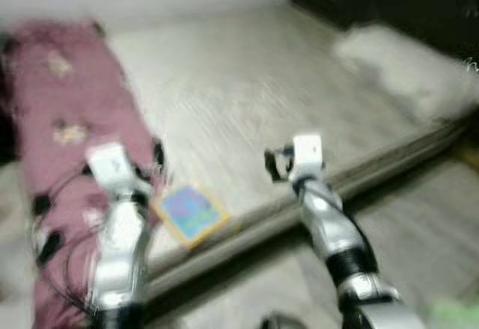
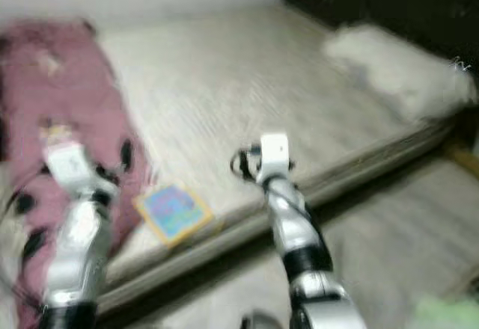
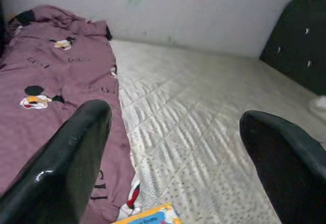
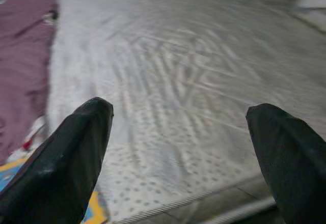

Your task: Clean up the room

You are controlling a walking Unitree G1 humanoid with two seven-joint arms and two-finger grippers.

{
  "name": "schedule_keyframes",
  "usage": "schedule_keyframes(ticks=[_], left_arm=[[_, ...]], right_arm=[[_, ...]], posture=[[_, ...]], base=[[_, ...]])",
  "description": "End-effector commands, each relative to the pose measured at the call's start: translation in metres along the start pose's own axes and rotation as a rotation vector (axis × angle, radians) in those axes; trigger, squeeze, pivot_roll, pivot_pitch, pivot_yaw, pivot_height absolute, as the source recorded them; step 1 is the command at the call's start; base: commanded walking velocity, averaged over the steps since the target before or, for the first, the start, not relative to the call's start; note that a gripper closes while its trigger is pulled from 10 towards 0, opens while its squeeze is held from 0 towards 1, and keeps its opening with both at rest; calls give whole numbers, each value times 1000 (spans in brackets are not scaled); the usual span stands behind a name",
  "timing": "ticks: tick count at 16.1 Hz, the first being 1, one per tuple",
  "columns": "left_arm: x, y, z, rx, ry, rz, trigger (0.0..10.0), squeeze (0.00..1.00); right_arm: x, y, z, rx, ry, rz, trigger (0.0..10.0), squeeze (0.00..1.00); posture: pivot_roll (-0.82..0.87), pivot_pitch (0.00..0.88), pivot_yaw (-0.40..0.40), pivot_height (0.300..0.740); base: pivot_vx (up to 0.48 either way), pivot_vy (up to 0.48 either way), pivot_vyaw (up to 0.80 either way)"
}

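A colourful book [image 1: 191, 211] with a yellow border lies flat near the front edge of the grey quilted mattress [image 1: 247, 97]. A purple blanket [image 1: 67, 112] with cartoon prints covers the mattress's left side, just left of the book. My left gripper [image 3: 175, 119] hovers open over the blanket's edge, with the book's corner [image 3: 150, 216] just below it. My right gripper [image 4: 181, 112] is open and empty above the mattress's front edge, to the right of the book. The head views are blurred.
A white pillow [image 1: 397, 63] lies at the right end of the mattress, against a dark headboard [image 1: 389, 0]. A pale wall runs behind the bed. Floor [image 1: 434, 224] shows at lower right, with something green [image 1: 453, 314] at the corner.
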State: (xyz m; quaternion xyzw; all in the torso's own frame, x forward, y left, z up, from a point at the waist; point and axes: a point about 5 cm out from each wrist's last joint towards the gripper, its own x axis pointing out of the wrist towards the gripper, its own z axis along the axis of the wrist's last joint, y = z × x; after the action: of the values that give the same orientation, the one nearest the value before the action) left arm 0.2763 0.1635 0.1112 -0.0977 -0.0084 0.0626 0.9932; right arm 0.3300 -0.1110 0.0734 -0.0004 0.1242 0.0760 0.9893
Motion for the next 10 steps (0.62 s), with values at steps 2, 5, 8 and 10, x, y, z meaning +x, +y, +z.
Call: schedule_keyframes(ticks=[2,5,8,10], left_arm=[[-1,2,4,16,-19,9,10000,0],[0,2,6,22,-25,-1,10000,0],[0,2,7,19,-27,-6,10000,0],[0,0,5,18,-24,-14,10000,0]], right_arm=[[2,7,10,-7,-31,17,10000,0],[2,8,11,-11,-30,26,10000,0],[1,10,13,-37,-39,47,10000,0],[1,10,13,-42,-38,47,10000,0]], posture=[[63,0,-13,740],[66,0,-18,740],[65,0,-20,740],[64,0,-20,740]], base=[[0,0,0],[0,0,0],[0,0,0],[0,0,0]])
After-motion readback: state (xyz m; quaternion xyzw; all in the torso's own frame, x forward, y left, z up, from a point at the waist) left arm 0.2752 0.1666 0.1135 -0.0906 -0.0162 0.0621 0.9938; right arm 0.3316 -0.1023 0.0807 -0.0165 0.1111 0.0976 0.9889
